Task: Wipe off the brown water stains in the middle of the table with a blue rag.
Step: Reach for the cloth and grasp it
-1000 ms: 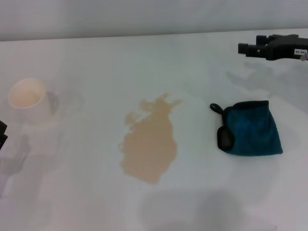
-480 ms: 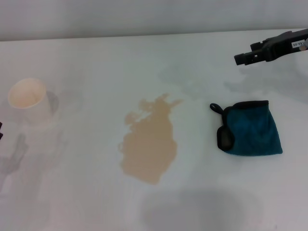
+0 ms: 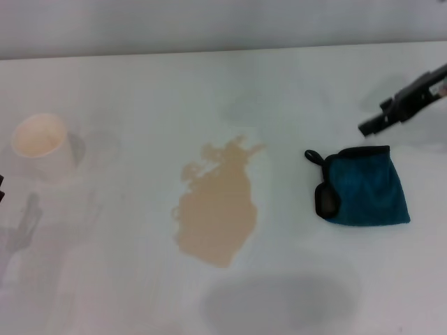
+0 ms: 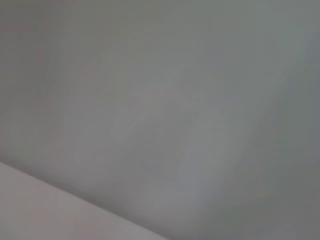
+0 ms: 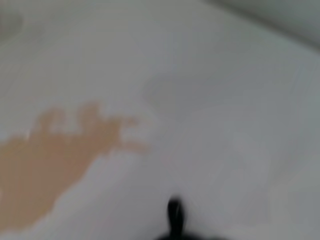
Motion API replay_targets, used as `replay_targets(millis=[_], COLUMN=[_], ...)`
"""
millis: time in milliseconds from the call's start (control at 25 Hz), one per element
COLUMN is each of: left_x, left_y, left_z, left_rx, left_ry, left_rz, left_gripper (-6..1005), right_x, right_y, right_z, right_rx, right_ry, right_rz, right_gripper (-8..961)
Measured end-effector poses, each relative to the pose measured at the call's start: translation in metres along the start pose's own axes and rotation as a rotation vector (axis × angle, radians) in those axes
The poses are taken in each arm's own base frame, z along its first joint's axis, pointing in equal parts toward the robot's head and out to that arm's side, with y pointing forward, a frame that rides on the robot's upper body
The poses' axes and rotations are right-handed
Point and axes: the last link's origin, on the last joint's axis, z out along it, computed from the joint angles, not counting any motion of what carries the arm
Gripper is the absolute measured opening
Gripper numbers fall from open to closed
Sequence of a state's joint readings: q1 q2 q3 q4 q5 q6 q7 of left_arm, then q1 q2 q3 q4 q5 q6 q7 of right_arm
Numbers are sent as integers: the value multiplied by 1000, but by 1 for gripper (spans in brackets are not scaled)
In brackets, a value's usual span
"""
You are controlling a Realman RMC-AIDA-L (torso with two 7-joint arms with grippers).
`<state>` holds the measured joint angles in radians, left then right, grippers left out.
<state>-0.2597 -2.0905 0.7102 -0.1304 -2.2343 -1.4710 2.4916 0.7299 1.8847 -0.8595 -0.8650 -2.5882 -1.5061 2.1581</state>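
A: What lies nearest on the wide, plain white table (image 3: 126, 293)?

B: The brown water stains (image 3: 216, 206), one flat tan blotch with ragged edges, in the middle; it is broadest across its middle and breaks into splashed points at the far end. The right wrist view shows it too (image 5: 55, 155).

A: And the cloth?

B: The small folded teal-blue fuzzy rag (image 3: 367, 185) with black edging lies flat to the right of the blotch, well apart from it, its black loop pointing left. Nothing is touching it.

A: Where are the arms?

B: The black right gripper (image 3: 368, 127) hangs just beyond the rag's far right corner, slanting down toward it. The gripper is open. Of the left arm only a dark sliver shows at the left edge; its gripper is out of sight.

A: Anything farther off?

B: A white paper cup with a beige lining (image 3: 38, 139) stands far left.
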Motion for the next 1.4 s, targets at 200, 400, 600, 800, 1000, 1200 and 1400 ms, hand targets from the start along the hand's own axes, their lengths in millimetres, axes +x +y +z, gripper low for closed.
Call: replay_targets(millis=[200,400,600,800,1000,1200,1400], left_x=[-4,-5,-5,-4,-4,-4,-4], left_y=[-3,-4,-4,-4,-5,-4,-4], left_z=[0,-1,0,0,0,1,2], left_rx=[21,29,30,29,30,28,27], left_ry=[-28,-34,-33,-32,-31,-30,-30], left_rz=[-31,-53,-62,-62,-61,-62,-63], left_gripper=[883,883,883,883,883,883,883], right_x=[16,24,21,19,13,8,10], right_y=[9,18,33,48,56,55,54], right_z=[10,21,33,43,48,52,56], right_rx=[22,49,45,35,20,41,61], right_ry=[148,230,283,344,330,303,299], right_rz=[-8,-21,-69,-112,-130,-151,-161], right_gripper=[795,794,784,781,781,780,775])
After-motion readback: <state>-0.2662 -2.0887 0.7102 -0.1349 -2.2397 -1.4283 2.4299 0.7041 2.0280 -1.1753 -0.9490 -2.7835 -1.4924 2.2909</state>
